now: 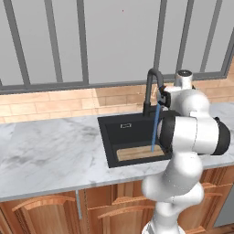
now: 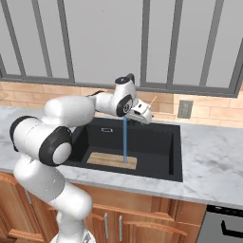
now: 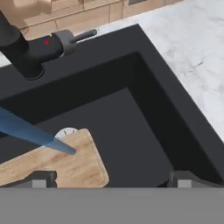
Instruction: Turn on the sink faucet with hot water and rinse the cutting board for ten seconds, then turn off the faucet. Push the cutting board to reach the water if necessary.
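Sink (image 2: 156, 156): black basin. Faucet (image 1: 153, 89): rigid, running; take its thin side lever (image 3: 81, 36). Board (image 3: 52, 164): light, stiff wood, likely slick wet; flat on basin floor under water (image 2: 125, 140); push an edge. Gripper (image 3: 111, 179): jaws spread, empty.

faucet (image 1: 152, 87): 1 | sink (image 1: 119, 130): 1 | board (image 1: 137, 152): 1 | water stream (image 1: 155, 128): 1 | gripper (image 3: 111, 178): 1, with 2 fingertips (image 3: 40, 179) | wall outlet (image 2: 184, 109): 1 | drain (image 3: 64, 132): 1 | countertop (image 1: 50, 151): 1
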Robot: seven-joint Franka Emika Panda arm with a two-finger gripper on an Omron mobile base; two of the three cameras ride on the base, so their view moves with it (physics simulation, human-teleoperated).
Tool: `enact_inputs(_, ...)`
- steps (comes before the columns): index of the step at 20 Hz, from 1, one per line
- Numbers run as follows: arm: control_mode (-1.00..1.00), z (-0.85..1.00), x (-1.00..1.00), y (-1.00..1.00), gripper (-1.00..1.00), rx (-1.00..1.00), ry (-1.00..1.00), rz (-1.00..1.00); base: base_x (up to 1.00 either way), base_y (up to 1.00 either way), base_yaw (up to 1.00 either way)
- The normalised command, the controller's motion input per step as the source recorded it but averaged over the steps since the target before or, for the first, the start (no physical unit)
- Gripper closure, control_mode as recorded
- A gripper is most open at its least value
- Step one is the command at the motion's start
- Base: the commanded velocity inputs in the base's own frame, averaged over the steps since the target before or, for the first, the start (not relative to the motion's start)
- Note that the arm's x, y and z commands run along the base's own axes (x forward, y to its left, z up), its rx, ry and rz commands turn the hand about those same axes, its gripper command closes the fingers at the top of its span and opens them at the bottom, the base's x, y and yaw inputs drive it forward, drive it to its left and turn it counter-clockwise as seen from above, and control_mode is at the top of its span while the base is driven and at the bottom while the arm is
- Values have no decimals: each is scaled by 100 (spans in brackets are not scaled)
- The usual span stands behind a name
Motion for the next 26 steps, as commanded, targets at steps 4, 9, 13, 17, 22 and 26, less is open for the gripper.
enact_inputs(4, -100, 39, -3, -50, -100, 14, 7, 8, 0, 0, 0)
enact_inputs(9, -100, 18, 0, -41, -100, 8, 1, 9, 0, 0, 0)
enact_inputs(13, -100, 0, 0, -5, -100, 1, 0, 11, 0, 0, 0)
enact_inputs(17, -100, 0, 4, 0, -100, 0, -3, 8, 0, 0, 0)
enact_inputs(22, -100, -3, 27, -2, -100, 4, -15, 18, 0, 0, 0)
enact_inputs(26, -100, 0, 34, -19, -100, 12, -12, 22, 0, 0, 0)
